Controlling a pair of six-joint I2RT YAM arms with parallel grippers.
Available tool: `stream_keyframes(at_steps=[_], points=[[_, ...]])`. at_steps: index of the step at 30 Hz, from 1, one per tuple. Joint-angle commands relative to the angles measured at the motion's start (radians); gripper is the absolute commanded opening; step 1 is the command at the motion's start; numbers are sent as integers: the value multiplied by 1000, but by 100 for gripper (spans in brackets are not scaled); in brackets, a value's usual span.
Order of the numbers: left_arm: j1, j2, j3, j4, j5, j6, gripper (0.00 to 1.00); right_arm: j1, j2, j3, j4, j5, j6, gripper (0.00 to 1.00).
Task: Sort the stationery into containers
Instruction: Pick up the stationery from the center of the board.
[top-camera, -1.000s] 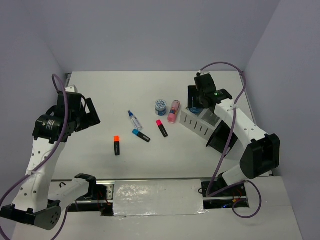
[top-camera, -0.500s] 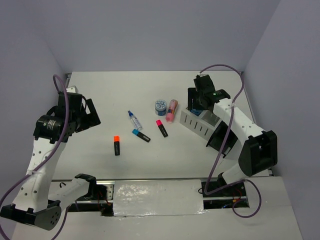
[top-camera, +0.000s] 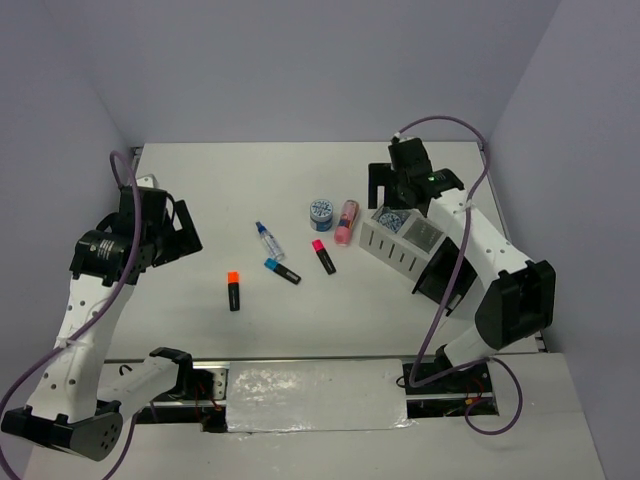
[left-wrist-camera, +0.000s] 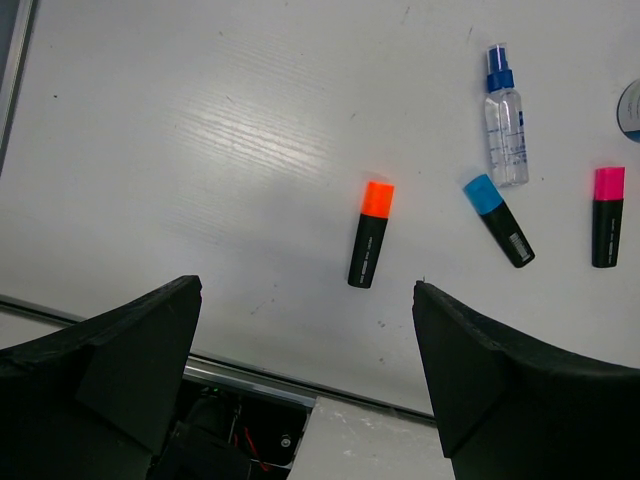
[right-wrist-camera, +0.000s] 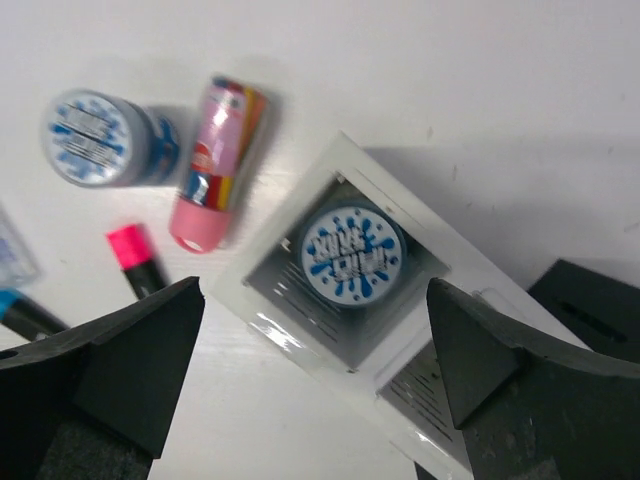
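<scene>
I saw the right end effector (right-wrist-camera: 315, 295) released, its jaws spread wide directly above the white box (top-camera: 392, 250) and gripping nothing. One blue tin (right-wrist-camera: 352, 253) lay flat, lid up, inside the compartment of that box nearer the pink tube (right-wrist-camera: 215, 165). The second blue tin (right-wrist-camera: 92, 138) sat on the worktop (top-camera: 200, 180) just beside the tube, with the pink highlighter (right-wrist-camera: 135, 258) near them. The black box (right-wrist-camera: 590, 305) stood next to the white one. My left end effector (left-wrist-camera: 306, 290) hung released above the worktop, empty. Beneath it lay the orange highlighter (left-wrist-camera: 370, 233), with the blue highlighter (left-wrist-camera: 498, 220) and the clear bottle (left-wrist-camera: 505, 125) close together to its right.
</scene>
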Motion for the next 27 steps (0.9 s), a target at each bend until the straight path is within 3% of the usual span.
stream_keyframes(at_steps=[1,3,6,13,20,27], points=[[7,-13,0,21,3,19,99,38,-38,104,24,-31,-20,100],[7,-14,1,24,3,18,99,95,-11,146,67,-93,-47,100],[6,-5,4,26,19,19,99,176,130,292,31,-51,-95,100],[7,4,20,15,17,32,99,226,478,551,-28,-64,-138,100],[7,15,21,-2,-23,44,99,238,603,601,-8,-83,-198,100],[6,6,-28,5,-39,45,99,239,631,509,52,-146,-196,100]])
